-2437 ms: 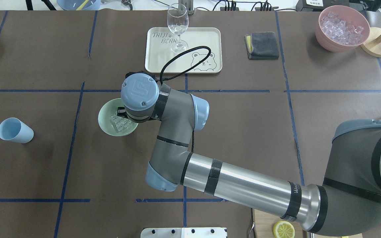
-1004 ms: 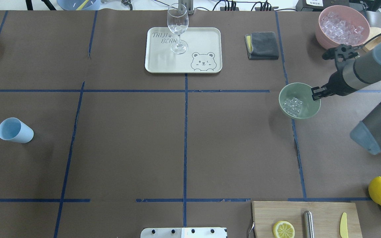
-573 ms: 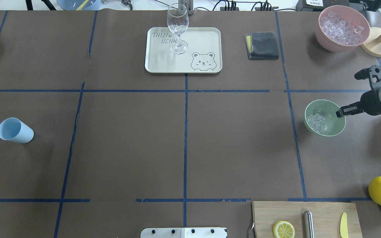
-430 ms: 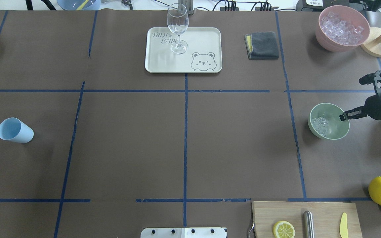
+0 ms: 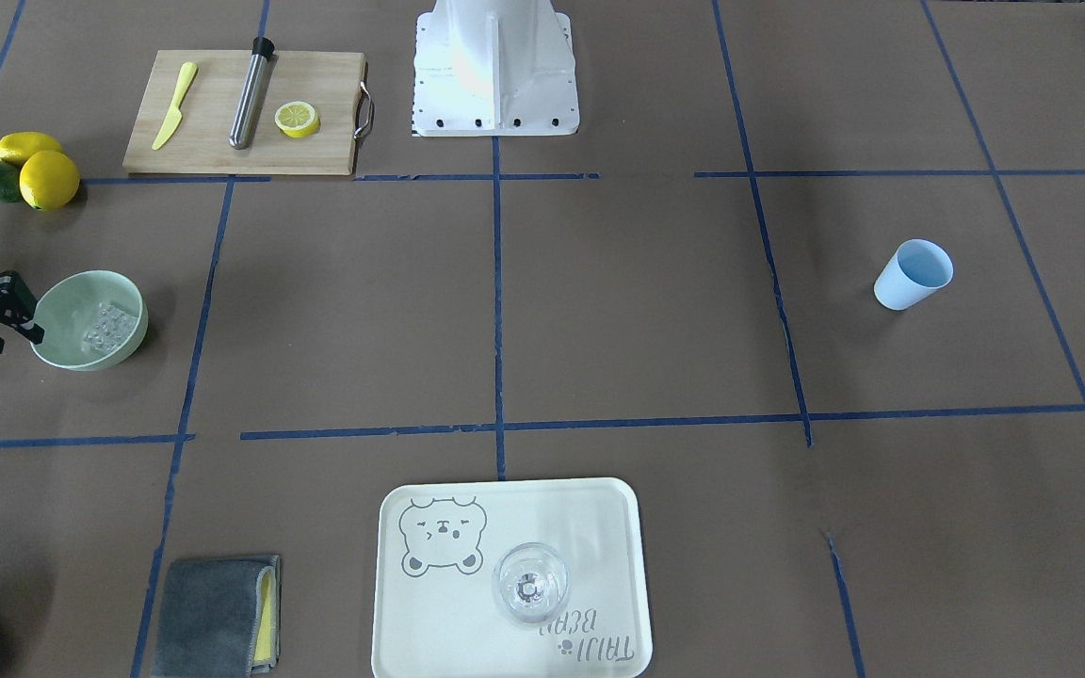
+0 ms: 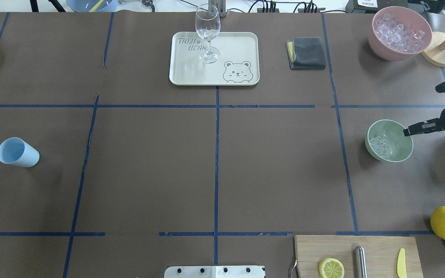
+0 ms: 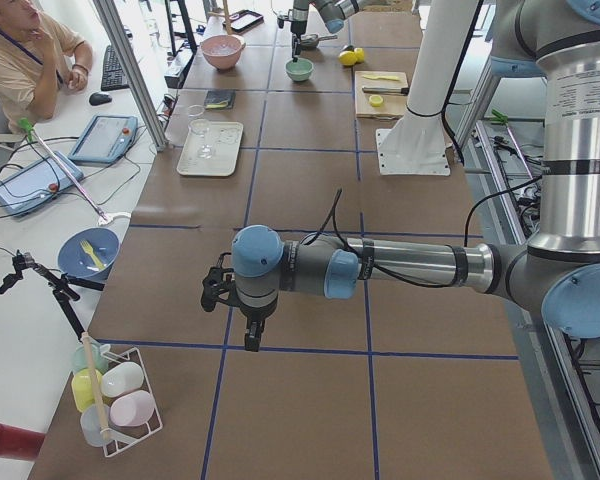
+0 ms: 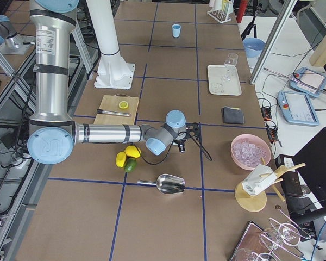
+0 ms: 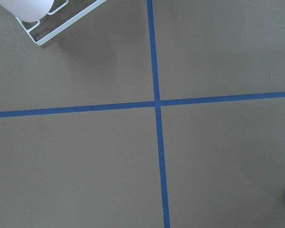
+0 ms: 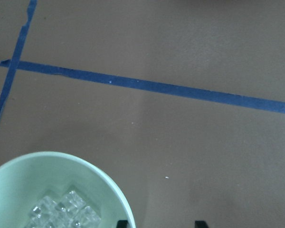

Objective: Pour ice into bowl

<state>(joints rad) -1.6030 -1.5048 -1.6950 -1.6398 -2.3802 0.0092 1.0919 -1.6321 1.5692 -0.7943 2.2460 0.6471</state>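
The pale mint-green bowl (image 6: pixel 395 148) is at the table's right side and has a small heap of clear ice (image 6: pixel 380 144) on its left inner side. My right gripper (image 6: pixel 407 132) is letting go of the bowl's right rim. In the right wrist view one fingertip (image 10: pixel 121 223) sits at the rim of the bowl (image 10: pixel 61 166) and the other is outside it. The front view shows the gripper (image 5: pixel 32 331) at the bowl (image 5: pixel 72 301). The bowl sits on the table. The left gripper (image 7: pixel 248 342) hangs over bare table far from the bowl; whether it is open or shut does not show.
A light blue cup (image 6: pixel 17 152) stands far left. A pink bowl of ice (image 6: pixel 400 33), a wooden stand (image 6: pixel 442 48) and a grey cloth (image 6: pixel 306 53) are at the back right. A tray (image 6: pixel 242 46) holds a wine glass (image 6: pixel 208 33). A cutting board (image 6: pixel 377 251) and lemons (image 6: pixel 444 223) are front right.
The right arm has brought the bowl from left of centre across the table to the right side. The ice has slid to the bowl's left side.
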